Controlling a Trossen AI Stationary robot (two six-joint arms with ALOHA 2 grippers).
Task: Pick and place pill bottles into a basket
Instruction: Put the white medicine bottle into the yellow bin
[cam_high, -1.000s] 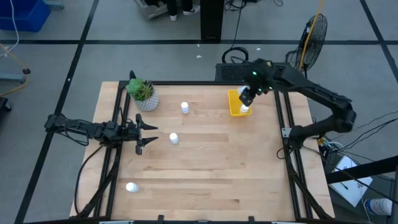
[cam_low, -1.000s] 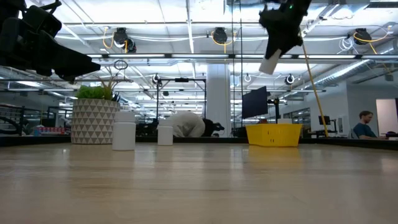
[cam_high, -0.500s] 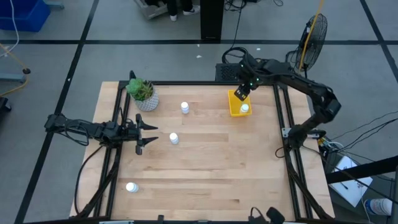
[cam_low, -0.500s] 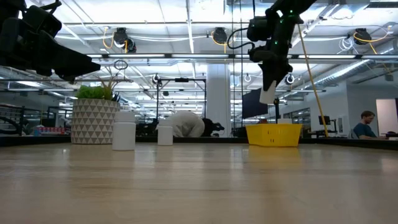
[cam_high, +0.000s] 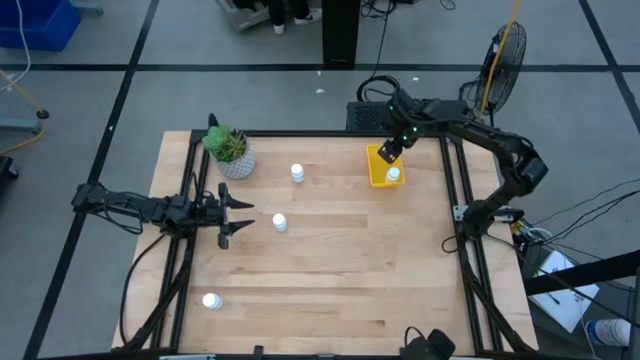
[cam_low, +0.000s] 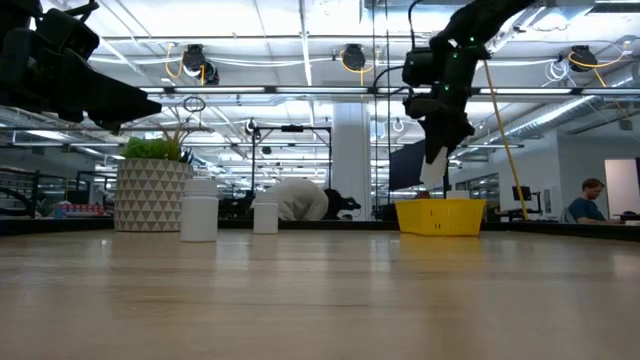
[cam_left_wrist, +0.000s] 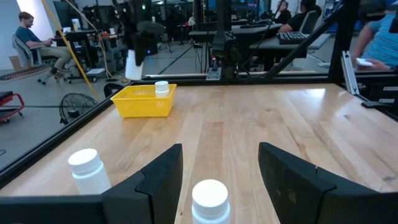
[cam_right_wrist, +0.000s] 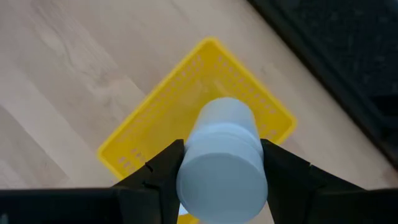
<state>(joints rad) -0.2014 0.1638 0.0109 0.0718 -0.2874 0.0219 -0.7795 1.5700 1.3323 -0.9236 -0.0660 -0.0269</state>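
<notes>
My right gripper (cam_high: 388, 152) is shut on a white pill bottle (cam_low: 432, 172) and hangs over the far end of the yellow basket (cam_high: 381, 166). The right wrist view shows the bottle (cam_right_wrist: 222, 155) above the basket (cam_right_wrist: 155, 134). Another bottle (cam_high: 393, 174) stands in the basket's near end. Three bottles stand on the table (cam_high: 297, 173) (cam_high: 280, 222) (cam_high: 211, 300). My left gripper (cam_high: 236, 212) is open and empty at the table's left. One bottle (cam_left_wrist: 209, 198) stands just ahead of its fingers. My right gripper pinches the bottle's upper end (cam_right_wrist: 221, 177) between its two fingers, one on each side. The fingers point down from above. The bottle hangs below them, nearly upright and slightly tilted, its lower end (cam_low: 431, 180) clear above the basket.
A white patterned pot with a green plant (cam_high: 232, 152) stands at the table's far left. Black frame rails run along the left and right table edges (cam_high: 452, 190). A person sits in the room beyond the table (cam_low: 585, 200).
My right gripper has gone down toward the basket with the bottle, shifting a little toward the table's left and far edge. The bottle has come from high above the basket to just over its rim. My left arm has kept still.
</notes>
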